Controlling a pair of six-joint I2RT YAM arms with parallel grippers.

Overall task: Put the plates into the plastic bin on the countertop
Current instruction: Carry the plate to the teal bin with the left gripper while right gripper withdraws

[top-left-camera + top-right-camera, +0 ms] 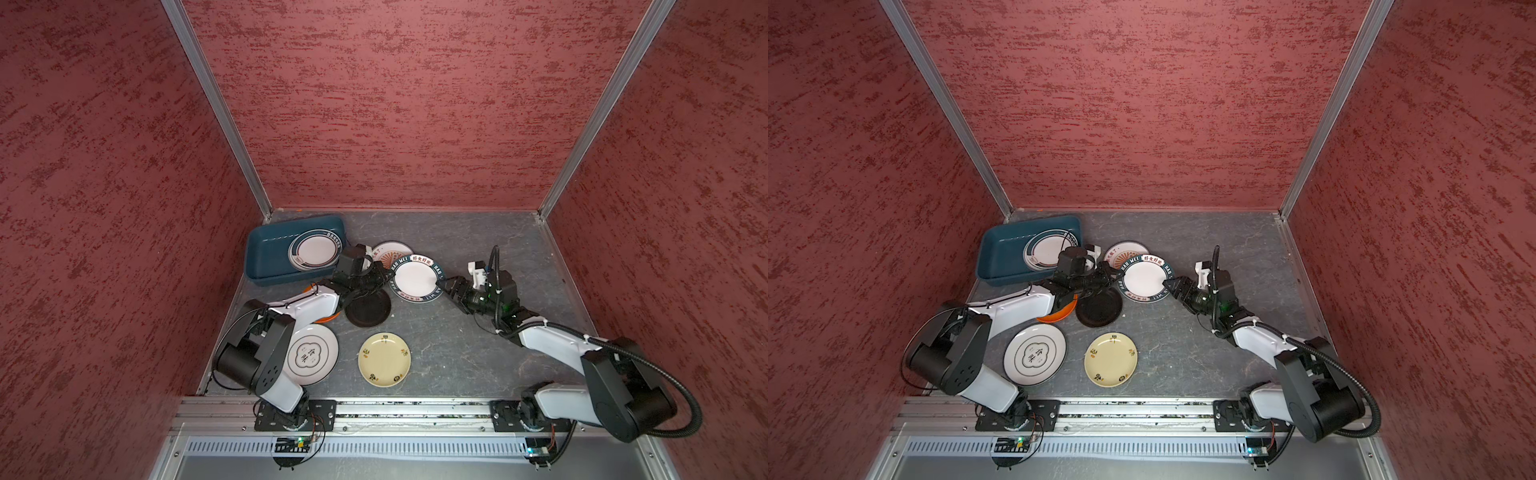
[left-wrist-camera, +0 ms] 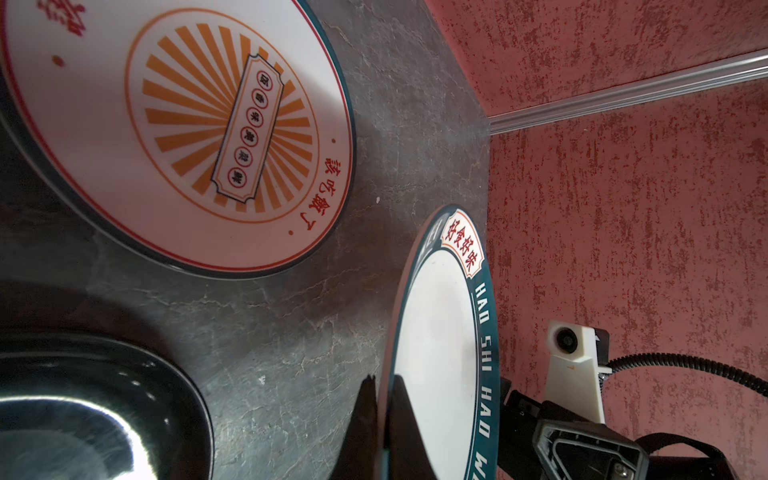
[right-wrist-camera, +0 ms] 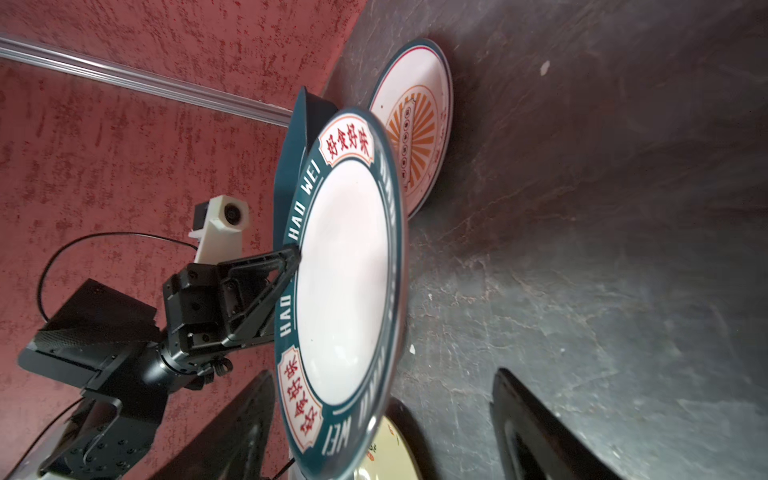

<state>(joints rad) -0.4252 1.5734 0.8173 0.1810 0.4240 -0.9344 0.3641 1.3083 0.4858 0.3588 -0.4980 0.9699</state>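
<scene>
Left gripper (image 1: pixel 390 276): clamped on the left rim of the lettered plate (image 1: pixel 415 280), which is white with a teal band and sits at frame centre above the countertop (image 1: pixel 457 340). Right gripper (image 1: pixel 441 284): jaws apart, astride that plate's right rim.

Bin (image 1: pixel 266 259), upper left of the counter: holds teal-rimmed plates (image 1: pixel 313 249) at its right end.

Loose on the counter:
- sunburst plate (image 1: pixel 388 249)
- black plate (image 1: pixel 368 311)
- orange plate (image 1: pixel 328 319), mostly under the left arm
- clover plate (image 1: pixel 311 353)
- cream plate (image 1: pixel 384 359)
</scene>
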